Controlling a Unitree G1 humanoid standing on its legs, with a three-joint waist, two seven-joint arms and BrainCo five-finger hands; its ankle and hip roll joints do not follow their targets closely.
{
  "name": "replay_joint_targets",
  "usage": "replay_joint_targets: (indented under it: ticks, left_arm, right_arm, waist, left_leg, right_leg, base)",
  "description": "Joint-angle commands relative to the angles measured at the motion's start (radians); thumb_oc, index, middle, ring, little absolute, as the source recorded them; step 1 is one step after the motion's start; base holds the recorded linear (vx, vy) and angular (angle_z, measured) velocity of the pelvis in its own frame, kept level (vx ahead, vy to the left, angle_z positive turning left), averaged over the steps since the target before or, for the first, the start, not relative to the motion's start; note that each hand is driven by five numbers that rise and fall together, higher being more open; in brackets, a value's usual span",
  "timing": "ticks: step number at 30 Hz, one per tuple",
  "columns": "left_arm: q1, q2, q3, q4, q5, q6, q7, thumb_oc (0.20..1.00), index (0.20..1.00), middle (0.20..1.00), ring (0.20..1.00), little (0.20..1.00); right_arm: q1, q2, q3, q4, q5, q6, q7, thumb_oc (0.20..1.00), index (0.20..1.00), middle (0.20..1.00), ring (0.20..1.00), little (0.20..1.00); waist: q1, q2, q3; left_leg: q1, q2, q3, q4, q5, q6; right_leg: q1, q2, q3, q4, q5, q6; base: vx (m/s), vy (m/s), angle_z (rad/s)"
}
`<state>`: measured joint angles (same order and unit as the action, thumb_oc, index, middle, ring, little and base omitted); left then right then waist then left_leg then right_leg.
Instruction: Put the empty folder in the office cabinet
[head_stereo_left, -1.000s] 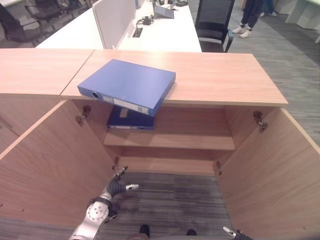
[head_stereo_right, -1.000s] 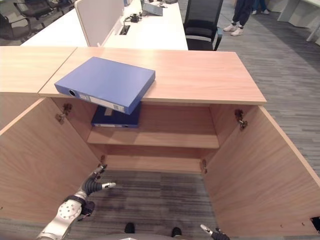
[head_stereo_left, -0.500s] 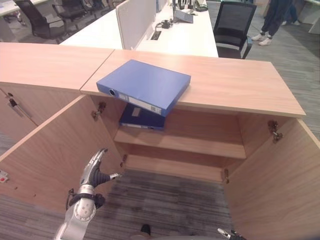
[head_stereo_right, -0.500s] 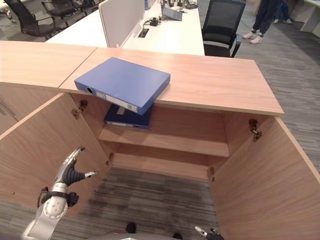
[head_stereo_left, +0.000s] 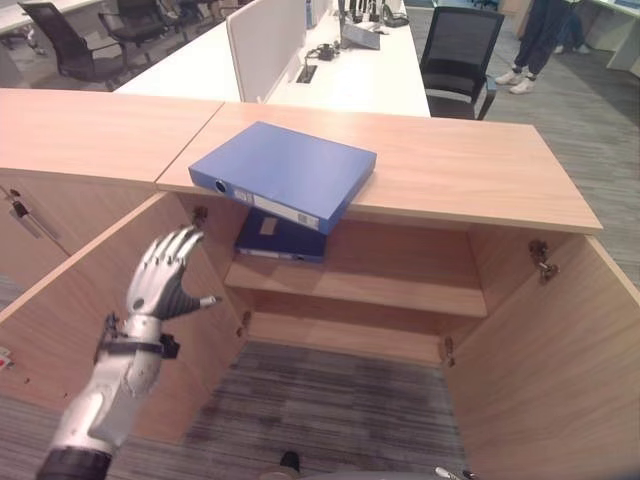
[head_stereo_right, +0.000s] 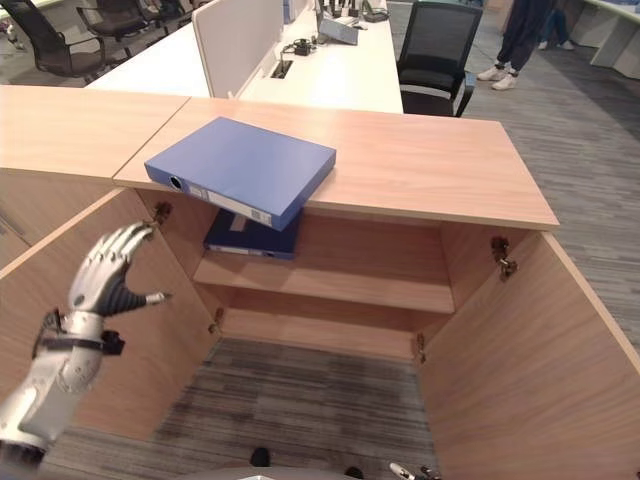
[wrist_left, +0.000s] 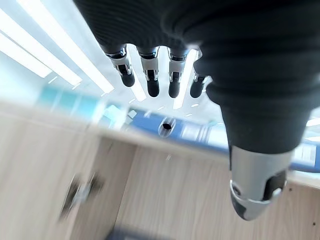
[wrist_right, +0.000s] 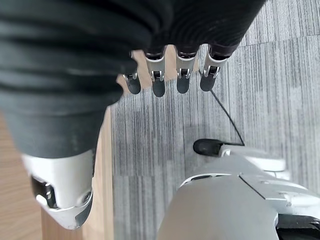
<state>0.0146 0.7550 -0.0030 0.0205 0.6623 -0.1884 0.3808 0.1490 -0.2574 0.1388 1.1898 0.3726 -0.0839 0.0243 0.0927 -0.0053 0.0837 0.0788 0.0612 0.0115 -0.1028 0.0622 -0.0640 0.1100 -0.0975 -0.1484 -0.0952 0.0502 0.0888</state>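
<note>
The folder (head_stereo_left: 285, 172) lies flat on the cabinet (head_stereo_left: 470, 165) top, toward its left end, with one corner jutting over the front edge above the open compartment. That overhang suits me: the spine with its ring hole faces me, so I judge I can get thumb under the edge and fingers on top without sliding it first. Both cabinet doors stand wide, the left door (head_stereo_left: 90, 320) and the right door (head_stereo_left: 560, 370) swung out toward me, so the way in is clear. A second, darker folder (head_stereo_left: 278, 238) lies on the upper shelf (head_stereo_left: 380, 285), directly below the first one and at the shelf's left end; the rest of that shelf is bare, which looks like the natural place for the empty one.

My left robot hand (head_stereo_left: 165, 275) is raised in front of the left door, below and to the left of the folder, apart from it. Its fingers are straight and spread, thumb out to the side; it holds nothing and touches nothing. In its wrist view the fingers (wrist_left: 152, 80) point up toward the folder's spine.

My right robot hand (wrist_right: 165, 75) hangs low over the floor, fingers straight and relaxed, empty.
</note>
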Motion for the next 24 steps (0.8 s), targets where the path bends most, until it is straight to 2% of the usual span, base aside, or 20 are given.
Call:
replay_joint_targets:
  ticks: [1, 4, 6, 7, 10, 12, 16, 17, 18, 22, 23, 24]
  left_arm:
    - [-0.131, 0.043, 0.018, -0.052, 0.056, -0.015, 0.059, 1.0, 1.0, 1.0, 1.0, 1.0]
    - [-0.204, 0.07, -0.018, -0.034, 0.071, -0.007, 0.069, 1.0, 1.0, 1.0, 1.0, 1.0]
    - [-0.246, 0.084, -0.043, -0.019, 0.075, -0.006, 0.07, 1.0, 1.0, 1.0, 1.0, 1.0]
    - [-0.297, 0.121, -0.077, -0.008, 0.091, -0.004, 0.06, 1.0, 1.0, 1.0, 1.0, 1.0]
    - [-0.337, 0.134, -0.106, 0.011, 0.097, -0.001, 0.059, 1.0, 1.0, 1.0, 1.0, 1.0]
    - [-0.411, 0.155, -0.162, 0.054, 0.12, 0.016, 0.06, 1.0, 1.0, 1.0, 1.0, 1.0]
    - [-0.499, 0.16, -0.247, 0.126, 0.139, 0.032, 0.053, 1.0, 1.0, 1.0, 1.0, 1.0]
    - [-0.511, 0.156, -0.26, 0.14, 0.137, 0.036, 0.052, 1.0, 1.0, 1.0, 1.0, 1.0]
    - [-0.529, 0.152, -0.274, 0.156, 0.139, 0.041, 0.053, 1.0, 1.0, 1.0, 1.0, 1.0]
    - [-0.58, 0.146, -0.312, 0.198, 0.141, 0.053, 0.046, 1.0, 1.0, 1.0, 1.0, 1.0]
    - [-0.584, 0.146, -0.316, 0.2, 0.141, 0.053, 0.047, 1.0, 1.0, 1.0, 1.0, 1.0]
    - [-0.596, 0.144, -0.328, 0.216, 0.142, 0.057, 0.047, 1.0, 1.0, 1.0, 1.0, 1.0]
  right_arm:
    - [-0.07, -0.009, 0.038, 0.019, 0.007, -0.028, 0.012, 1.0, 1.0, 1.0, 1.0, 1.0]
    - [-0.074, -0.014, 0.044, 0.024, 0.004, -0.029, 0.014, 1.0, 1.0, 1.0, 1.0, 1.0]
    - [-0.071, -0.018, 0.046, 0.027, 0.002, -0.03, 0.015, 1.0, 1.0, 1.0, 1.0, 1.0]
    - [-0.075, -0.021, 0.051, 0.034, 0.003, -0.031, 0.017, 1.0, 1.0, 1.0, 1.0, 1.0]
    - [-0.072, -0.023, 0.056, 0.035, 0.002, -0.031, 0.019, 1.0, 1.0, 1.0, 1.0, 1.0]
    - [-0.074, -0.027, 0.059, 0.034, 0.006, -0.03, 0.021, 1.0, 1.0, 1.0, 1.0, 1.0]
    - [-0.077, -0.032, 0.054, 0.034, 0.009, -0.028, 0.018, 1.0, 1.0, 1.0, 1.0, 1.0]
    - [-0.078, -0.033, 0.054, 0.035, 0.009, -0.027, 0.016, 1.0, 1.0, 1.0, 1.0, 1.0]
    - [-0.08, -0.032, 0.051, 0.039, 0.01, -0.026, 0.016, 1.0, 1.0, 1.0, 1.0, 1.0]
    - [-0.08, -0.038, 0.047, 0.042, 0.014, -0.021, 0.014, 1.0, 1.0, 1.0, 1.0, 1.0]
    - [-0.08, -0.037, 0.045, 0.042, 0.014, -0.021, 0.014, 1.0, 1.0, 1.0, 1.0, 1.0]
    - [-0.078, -0.039, 0.044, 0.043, 0.013, -0.02, 0.014, 1.0, 1.0, 1.0, 1.0, 1.0]
  waist:
    - [-0.016, -0.02, 0.032]
    - [-0.025, -0.017, 0.032]
    - [-0.034, -0.015, 0.03]
    - [-0.048, -0.01, 0.027]
    - [-0.056, -0.008, 0.022]
    - [-0.068, -0.006, 0.021]
    - [-0.082, -0.005, 0.022]
    - [-0.085, -0.005, 0.02]
    - [-0.086, -0.005, 0.023]
    - [-0.097, -0.006, 0.018]
    - [-0.096, -0.007, 0.021]
    - [-0.098, -0.008, 0.019]
  left_leg:
    - [0.048, 0.023, 0.01, 0.016, -0.114, -0.043]
    - [0.045, 0.024, 0.015, 0.016, -0.102, -0.043]
    - [0.048, 0.023, 0.018, 0.016, -0.103, -0.043]
    - [0.051, 0.022, 0.024, 0.016, -0.105, -0.043]
    - [0.059, 0.021, 0.027, 0.016, -0.119, -0.043]
    - [0.059, 0.019, 0.032, 0.016, -0.12, -0.041]
    - [0.061, 0.017, 0.042, 0.016, -0.112, -0.037]
    - [0.069, 0.016, 0.043, 0.016, -0.127, -0.036]
    - [0.064, 0.015, 0.045, 0.016, -0.114, -0.035]
    - [0.071, 0.012, 0.051, 0.016, -0.129, -0.032]
    - [0.067, 0.013, 0.052, 0.016, -0.117, -0.031]
    - [0.074, 0.012, 0.053, 0.016, -0.132, -0.031]
  right_leg:
    - [0.068, -0.03, 0.033, 0.008, -0.11, 0.072]
    - [0.062, -0.031, 0.036, 0.008, -0.097, 0.072]
    - [0.061, -0.031, 0.04, 0.008, -0.096, 0.073]
    - [0.061, -0.033, 0.045, 0.009, -0.094, 0.075]
    - [0.065, -0.036, 0.05, 0.009, -0.104, 0.077]
    - [0.062, -0.037, 0.056, 0.011, -0.102, 0.08]
    - [0.054, -0.041, 0.065, 0.02, -0.091, 0.082]
    - [0.06, -0.042, 0.068, 0.018, -0.101, 0.084]
    - [0.052, -0.042, 0.07, 0.023, -0.09, 0.083]
    - [0.052, -0.043, 0.078, 0.029, -0.101, 0.085]
    - [0.046, -0.043, 0.078, 0.033, -0.092, 0.084]
    - [0.052, -0.043, 0.079, 0.032, -0.103, 0.086]
  base:
    - [0.01, 0.006, -0.04]
    - [-0.01, 0.002, -0.02]
    - [0.01, 0.016, -0.01]
    - [0.05, 0.022, -0.04]
    - [0.05, 0.026, -0.09]
    - [-0.01, 0.022, -0.14]
    - [0.01, 0.035, -0.05]
    - [-0.03, 0.021, -0.09]
    - [0.01, 0.022, -0.09]
    - [0.02, 0.03, -0.02]
    - [0.0, 0.0, 0.0]
    - [0.0, 0.0, 0.0]
